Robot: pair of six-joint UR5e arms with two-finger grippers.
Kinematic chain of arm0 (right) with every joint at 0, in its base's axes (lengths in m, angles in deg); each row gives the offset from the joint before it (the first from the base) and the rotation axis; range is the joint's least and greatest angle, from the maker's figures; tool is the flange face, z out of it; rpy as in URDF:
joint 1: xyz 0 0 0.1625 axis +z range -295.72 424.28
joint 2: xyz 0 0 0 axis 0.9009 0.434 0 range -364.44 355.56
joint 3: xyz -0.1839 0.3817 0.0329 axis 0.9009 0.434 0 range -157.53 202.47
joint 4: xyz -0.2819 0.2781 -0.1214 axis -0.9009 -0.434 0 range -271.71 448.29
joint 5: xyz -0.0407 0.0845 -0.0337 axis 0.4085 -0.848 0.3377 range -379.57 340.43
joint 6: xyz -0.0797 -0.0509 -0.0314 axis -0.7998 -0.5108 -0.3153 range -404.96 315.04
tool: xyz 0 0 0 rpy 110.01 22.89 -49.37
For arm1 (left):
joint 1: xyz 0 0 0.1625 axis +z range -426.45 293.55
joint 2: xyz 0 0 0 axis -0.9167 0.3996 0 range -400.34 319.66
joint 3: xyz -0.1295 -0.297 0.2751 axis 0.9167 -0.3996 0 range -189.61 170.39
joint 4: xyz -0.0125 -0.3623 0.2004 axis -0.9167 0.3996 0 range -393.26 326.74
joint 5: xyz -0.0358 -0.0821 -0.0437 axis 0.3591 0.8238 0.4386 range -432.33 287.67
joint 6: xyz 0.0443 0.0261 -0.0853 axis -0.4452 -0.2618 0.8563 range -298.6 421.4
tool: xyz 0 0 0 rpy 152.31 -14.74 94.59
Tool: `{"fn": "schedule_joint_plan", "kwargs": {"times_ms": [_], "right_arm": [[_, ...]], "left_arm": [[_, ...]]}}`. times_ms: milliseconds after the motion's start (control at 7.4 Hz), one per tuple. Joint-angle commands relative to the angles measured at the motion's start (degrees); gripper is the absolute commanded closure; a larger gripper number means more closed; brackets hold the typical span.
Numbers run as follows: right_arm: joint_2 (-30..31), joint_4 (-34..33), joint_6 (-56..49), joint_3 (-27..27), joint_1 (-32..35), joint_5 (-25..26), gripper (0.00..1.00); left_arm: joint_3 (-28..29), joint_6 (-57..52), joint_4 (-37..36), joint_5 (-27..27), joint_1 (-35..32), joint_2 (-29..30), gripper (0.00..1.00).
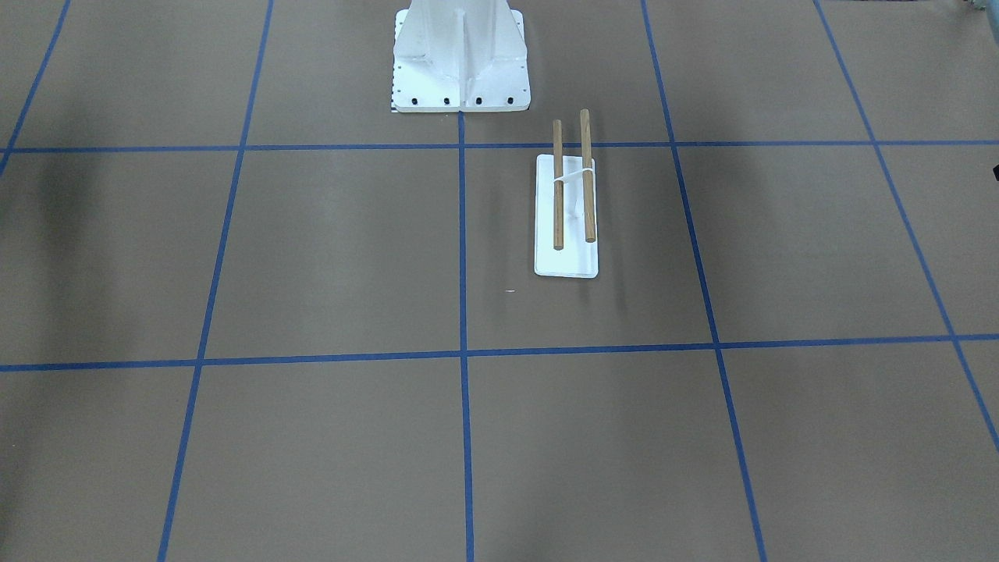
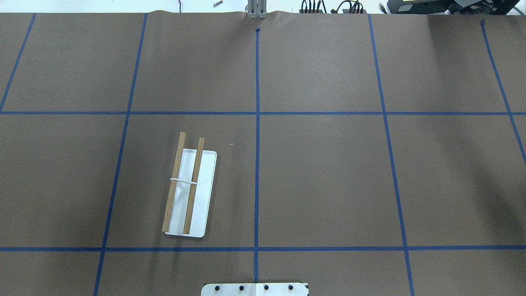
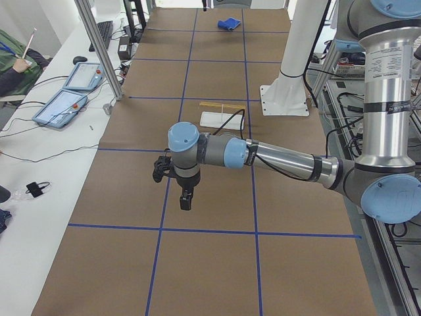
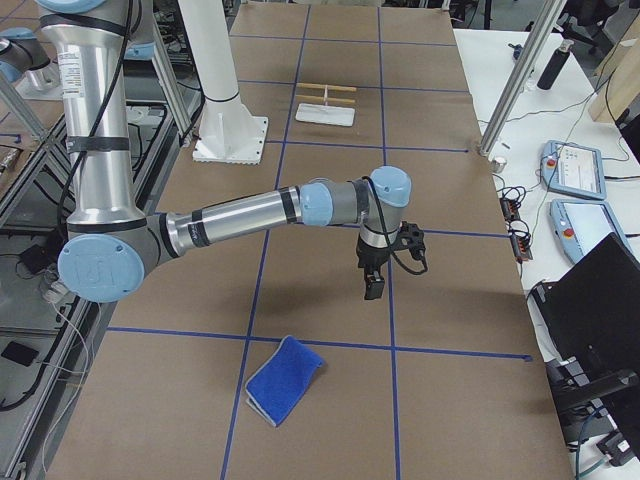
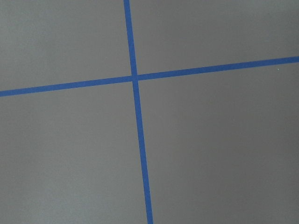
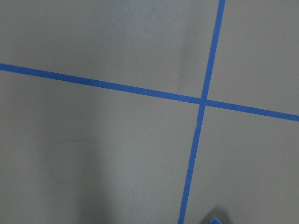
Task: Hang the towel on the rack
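Note:
The rack [image 1: 566,261] stands on the brown table, a white base with two bare wooden rods; it also shows in the overhead view [image 2: 205,185] and in both side views [image 3: 214,120] [image 4: 325,114]. The folded blue towel [image 4: 285,380] lies flat on the table at the robot's right end, far from the rack, and shows small in the exterior left view [image 3: 229,24]. My left gripper [image 3: 186,201] hangs over the table's left end. My right gripper [image 4: 373,288] hangs a little beyond the towel. I cannot tell whether either is open or shut.
The white robot pedestal [image 1: 460,70] stands behind the rack. Aluminium posts [image 3: 99,52] and teach pendants [image 4: 575,170] sit along the operators' side of the table. Blue tape lines grid the surface. Both wrist views show only table and tape, except for a bit of the towel at the bottom edge of the right one.

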Motion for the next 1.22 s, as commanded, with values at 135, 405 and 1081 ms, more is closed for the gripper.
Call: {"fn": "schedule_joint_plan", "kwargs": {"times_ms": [135, 405, 1081], "right_arm": [[-1.07, 0.18, 0.23, -4.26, -0.42, -0.24, 0.0], [1.0, 1.31, -0.9, -2.5, -0.86, -0.76, 0.0], [10.97, 21.73, -6.45, 12.98, -0.95, 0.47, 0.0]], "left_arm": [[0.18, 0.53, -0.24, -0.05, 0.16, 6.81, 0.01], [1.07, 0.35, 1.41, -0.05, 0.16, 6.24, 0.01], [2.31, 0.53, 5.47, 0.04, 0.08, 5.1, 0.01]]}}
